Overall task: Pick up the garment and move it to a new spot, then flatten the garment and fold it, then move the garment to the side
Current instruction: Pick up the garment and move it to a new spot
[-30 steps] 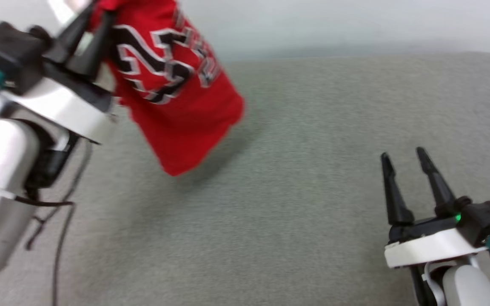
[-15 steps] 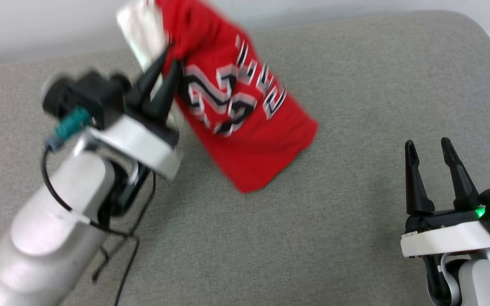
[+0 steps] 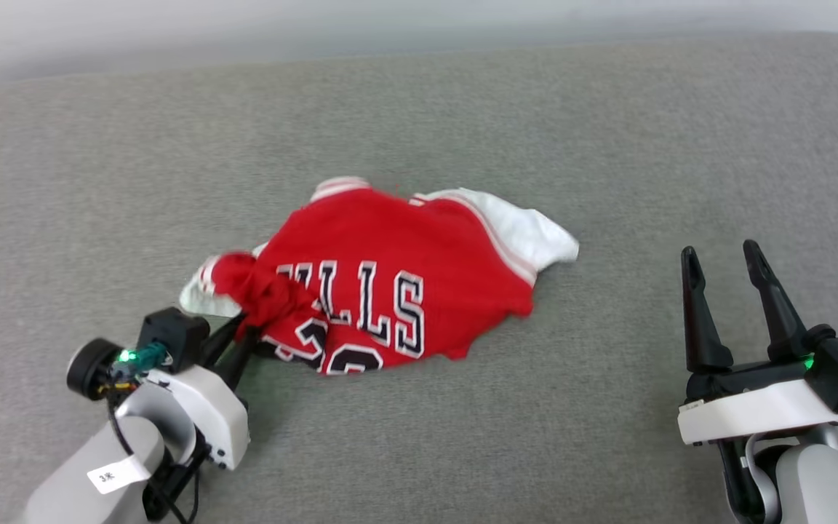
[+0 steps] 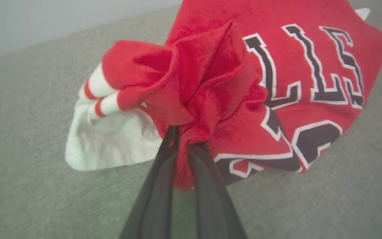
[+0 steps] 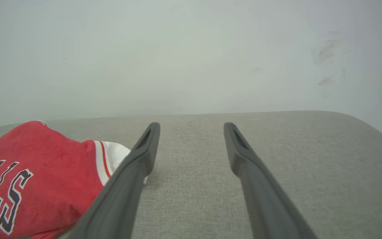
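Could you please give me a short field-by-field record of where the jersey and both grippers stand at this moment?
surface: grey fabric cushion
garment: red jersey, crumpled on the cushion, lettering facing up
white sleeve: spread out on the side toward the right gripper
left gripper: shut on a bunched red fold at the jersey's edge
right gripper: open, holding nothing, apart from the jersey
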